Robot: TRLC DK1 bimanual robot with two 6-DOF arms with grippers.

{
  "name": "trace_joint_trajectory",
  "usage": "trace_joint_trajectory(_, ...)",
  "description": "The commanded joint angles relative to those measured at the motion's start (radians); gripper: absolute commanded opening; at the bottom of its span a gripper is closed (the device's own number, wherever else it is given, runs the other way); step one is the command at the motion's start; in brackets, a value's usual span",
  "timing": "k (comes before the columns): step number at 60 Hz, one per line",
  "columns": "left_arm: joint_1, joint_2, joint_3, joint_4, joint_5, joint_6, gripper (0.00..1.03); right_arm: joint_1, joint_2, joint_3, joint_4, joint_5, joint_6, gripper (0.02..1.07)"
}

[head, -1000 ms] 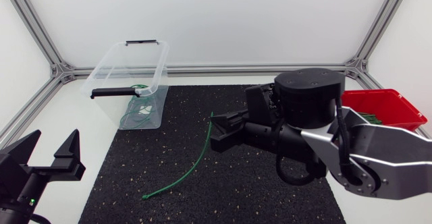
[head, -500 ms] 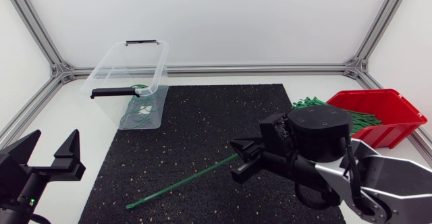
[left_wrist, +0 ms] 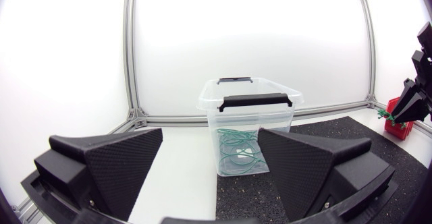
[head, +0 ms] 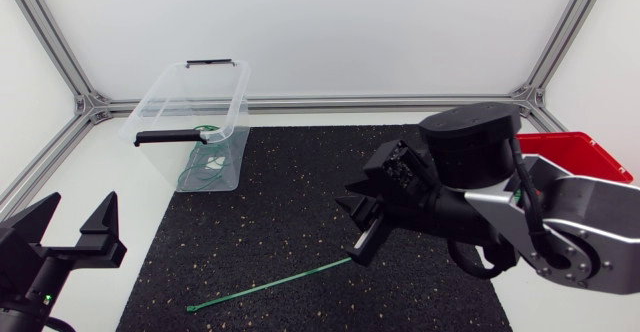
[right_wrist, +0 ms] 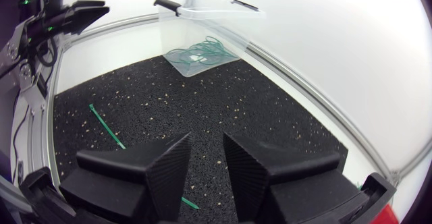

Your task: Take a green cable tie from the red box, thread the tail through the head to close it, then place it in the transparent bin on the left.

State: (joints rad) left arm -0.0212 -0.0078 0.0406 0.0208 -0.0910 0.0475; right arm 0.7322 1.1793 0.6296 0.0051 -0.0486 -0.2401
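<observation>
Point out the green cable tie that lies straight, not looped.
The lone cable tie on the black mat lies straight; the ties in the transparent bin are coiled loops.

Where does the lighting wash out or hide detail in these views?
Head view: even light, soft shadows; green cable tie plain on the black mat. Left wrist view: strong backlight, transparent bin pale against it, left hand dark. Right wrist view: background blown out white, right hand dark.

No text, label or number can be read anywhere.
</observation>
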Motion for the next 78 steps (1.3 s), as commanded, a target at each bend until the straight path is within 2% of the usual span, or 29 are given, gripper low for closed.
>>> trace_joint_trajectory(1,-0.003,0.006,-0.039,-0.022,-0.004,-0.024,0.99,0.022,0.072,0.07,-0.057,-0.037,-0.176,0.43)
trace_joint_trajectory(5,-0.003,0.006,-0.039,-0.022,-0.004,-0.024,0.99,0.026,0.143,0.13,-0.12,-0.1,-0.252,0.43)
trace_joint_trajectory(7,-0.003,0.006,-0.039,-0.024,-0.004,-0.024,0.99,0.029,0.164,0.145,-0.126,-0.103,-0.257,0.44)
trace_joint_trajectory(11,-0.003,0.006,-0.039,-0.022,-0.004,-0.024,0.99,0.047,0.229,0.199,-0.182,-0.105,-0.265,0.52)
trace_joint_trajectory(15,-0.003,0.006,-0.039,-0.024,-0.004,-0.024,0.99,0.072,0.322,0.283,-0.283,-0.131,-0.272,0.53)
trace_joint_trajectory(22,-0.003,0.006,-0.039,-0.024,-0.004,-0.024,0.99,0.15,0.388,0.303,-0.278,-0.135,-0.318,0.65)
trace_joint_trajectory(32,-0.003,0.008,-0.039,-0.024,-0.004,-0.024,0.99,0.254,0.503,0.335,-0.257,-0.131,-0.37,0.65)
trace_joint_trajectory(62,-0.003,0.006,-0.039,-0.021,-0.004,-0.024,0.99,0.378,0.775,0.544,-0.217,-0.168,-0.377,0.64)
trace_joint_trajectory(72,-0.002,0.006,-0.039,-0.022,-0.004,-0.024,0.99,0.397,0.833,0.588,-0.214,-0.169,-0.375,0.52)
trace_joint_trajectory(78,-0.003,0.006,-0.039,-0.021,-0.004,-0.024,0.99,0.397,0.85,0.594,-0.203,-0.169,-0.37,0.52)
